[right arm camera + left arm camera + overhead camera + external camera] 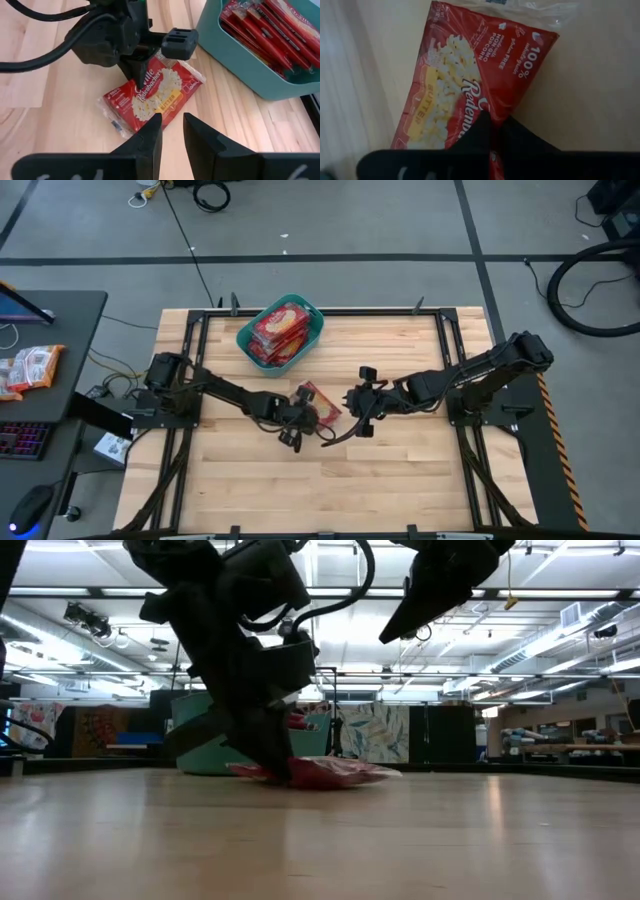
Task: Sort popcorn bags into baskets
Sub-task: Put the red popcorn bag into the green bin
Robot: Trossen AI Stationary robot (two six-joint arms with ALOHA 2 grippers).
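Observation:
One red popcorn bag with a yellow-cream popcorn picture lies flat on the wooden table, just near-right of the teal basket. The basket holds several more red bags. My left gripper stands on this bag's edge, shut on it. My right gripper is open and hovers above the table just right of the bag, touching nothing. In the low view it hangs high over the bag. My left gripper pinches the popcorn bag between its two fingers at one long edge, a thin red strip showing between the fingertips. The fingers come from above, slanting down from the table's left. The bag lies flat on the table.
The teal basket sits near the table's far edge, its packets standing above the rim. Black frame rails run round the table. A dark side desk on the left carries orange-and-white snack packets and a keyboard. The near half of the table is bare wood.

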